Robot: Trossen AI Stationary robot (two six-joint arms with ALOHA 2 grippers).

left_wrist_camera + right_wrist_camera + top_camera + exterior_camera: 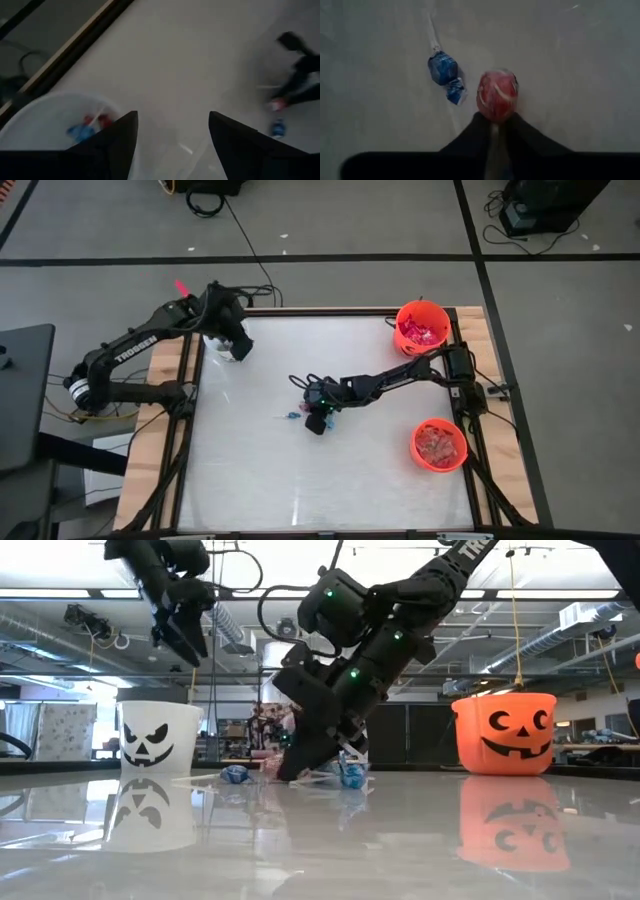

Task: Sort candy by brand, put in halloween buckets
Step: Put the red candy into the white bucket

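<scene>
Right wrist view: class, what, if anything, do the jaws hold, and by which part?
The right gripper pinches a red wrapped candy by its near edge. The blue candy lies free beside it.

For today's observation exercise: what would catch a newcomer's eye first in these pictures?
Probably the right hand at the table's middle, pinching a red wrapped candy beside a blue one. Next, the left hand, open above the white bucket, and two orange buckets along the right edge.
</scene>
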